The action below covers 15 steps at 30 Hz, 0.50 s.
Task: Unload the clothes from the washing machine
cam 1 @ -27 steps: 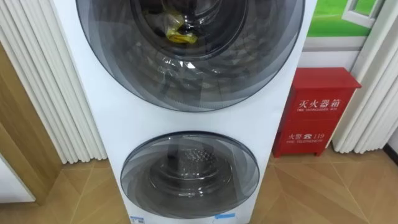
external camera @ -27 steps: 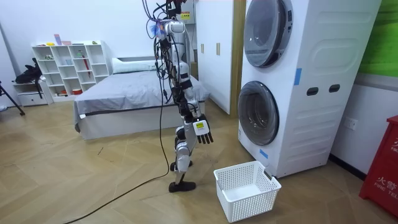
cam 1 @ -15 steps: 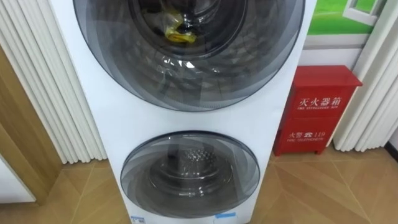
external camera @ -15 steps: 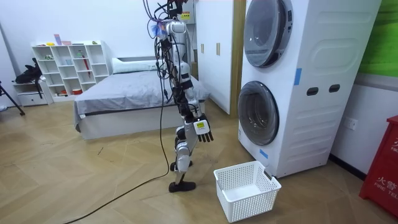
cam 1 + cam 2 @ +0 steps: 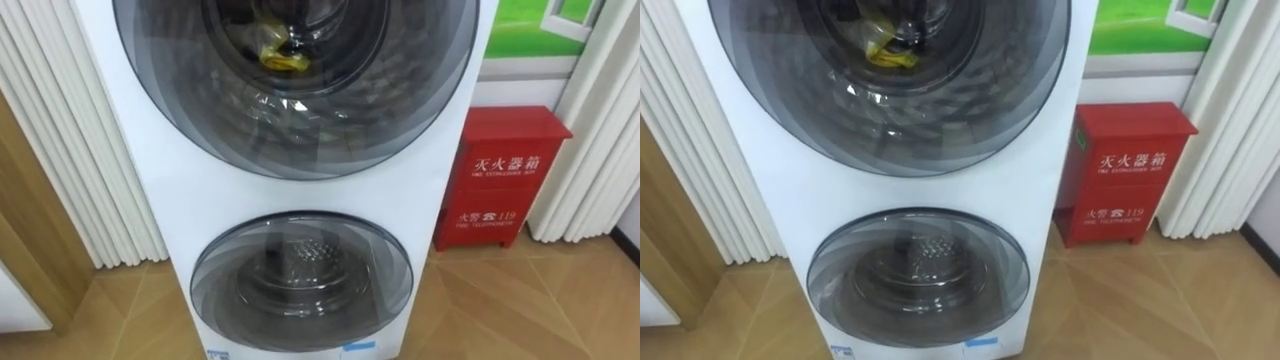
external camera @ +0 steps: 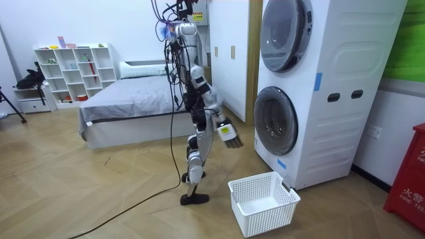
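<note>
1. I'm facing the stacked washing machine (image 5: 150,210). The clothes (image 5: 281,56), a yellow bundle, lie in the upper drum (image 5: 335,25) at 12 o'clock, behind its closed glass door (image 5: 330,125).
2. The lower drum (image 5: 300,270) at 6 o'clock is closed too, with bare perforated metal behind the glass.
3. A white basket (image 6: 265,216) sits on the floor at 4 o'clock from the robot's feet, its mesh bottom bare.
4. The red cabinet (image 5: 505,170), at 3 o'clock of the machine, bears white characters. The blue labels (image 5: 358,349) are too small to read.
5. The right hand (image 6: 228,133) reaches toward the machine with fingers loosely straight, holding nothing.
</note>
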Available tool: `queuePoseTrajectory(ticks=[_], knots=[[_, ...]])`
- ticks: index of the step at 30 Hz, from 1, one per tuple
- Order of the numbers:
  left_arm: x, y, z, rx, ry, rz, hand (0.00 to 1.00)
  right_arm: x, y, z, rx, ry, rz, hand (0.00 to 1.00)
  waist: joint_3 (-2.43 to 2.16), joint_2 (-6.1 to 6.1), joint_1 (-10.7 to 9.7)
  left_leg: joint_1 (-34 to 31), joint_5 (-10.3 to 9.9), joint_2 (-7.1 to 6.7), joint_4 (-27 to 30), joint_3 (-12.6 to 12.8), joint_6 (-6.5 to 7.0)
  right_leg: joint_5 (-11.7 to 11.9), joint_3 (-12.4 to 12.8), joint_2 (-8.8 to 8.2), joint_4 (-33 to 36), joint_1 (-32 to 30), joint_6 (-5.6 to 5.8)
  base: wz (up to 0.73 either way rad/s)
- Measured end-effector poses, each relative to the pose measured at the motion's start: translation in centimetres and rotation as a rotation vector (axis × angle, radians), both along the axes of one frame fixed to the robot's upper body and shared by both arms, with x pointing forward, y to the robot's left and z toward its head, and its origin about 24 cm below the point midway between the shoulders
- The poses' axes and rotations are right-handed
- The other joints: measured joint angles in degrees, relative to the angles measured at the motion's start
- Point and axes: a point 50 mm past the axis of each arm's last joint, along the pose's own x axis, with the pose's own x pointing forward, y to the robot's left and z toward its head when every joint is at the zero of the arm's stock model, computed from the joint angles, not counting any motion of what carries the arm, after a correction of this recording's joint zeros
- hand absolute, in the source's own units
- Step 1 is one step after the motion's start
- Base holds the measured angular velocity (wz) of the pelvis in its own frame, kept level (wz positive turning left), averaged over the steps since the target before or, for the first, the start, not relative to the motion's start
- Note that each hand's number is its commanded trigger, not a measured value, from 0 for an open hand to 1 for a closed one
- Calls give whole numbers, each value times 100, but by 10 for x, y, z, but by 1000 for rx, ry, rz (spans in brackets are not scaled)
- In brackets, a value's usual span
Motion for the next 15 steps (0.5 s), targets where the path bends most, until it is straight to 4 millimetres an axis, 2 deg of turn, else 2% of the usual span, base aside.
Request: queuePoseTrajectory(ticks=[1, 2, 4, 5, 7, 11, 15], knots=[[5, 1, 0, 3, -10, -3, 0, 21, -4, 12, -18, -71, -16, 0, 9, -23, 9, -1, 0, -1, 2, -4, 0, 0, -3, 0, 5, -2, 0, 0], [7, 2, 1, 5, -16, -3, 0, 30, -5, 17, -27, -101, -18, 0, 15, -34, 24, -4, 0, -1, 1, -8, 0, 0, -5, 1, 9, -6, 0, 3], [10, 7, 2, 16, -24, -4, 0, 62, -5, 41, -60, -221, -8, 0, 15, -105, 67, -25, 0, -5, -9, -14, 0, 0, -12, 0, -30, -12, 0, 0], [11, 8, 3, 19, -26, -5, 0, 68, -5, 48, -69, -251, -6, 0, 7, -103, 69, -28, 0, -6, -9, -17, -1, 0, -16, 0, -32, -12, 0, 0], [9, 14, 4, 36, -12, -9, 0, 91, -8, 70, -94, -351, -16, 0, 1, -186, 77, -41, 0, -10, -15, -36, 0, 1, -38, 0, -17, -8, -2, 2], [5, 16, 4, 40, 15, -7, 0, 119, -10, 102, -138, -465, -12, 0, -1, -220, 150, -35, 0, -1, -17, -61, -1, 11, -65, 2, 62, -39, -6, 0], [10, 18, 5, 38, 7, -14, 0, 145, -15, 132, -175, -549, -37, 0, -19, -233, 165, -38, 0, -6, -49, -209, -1, 14, -90, 10, 65, -41, -6, 5]])
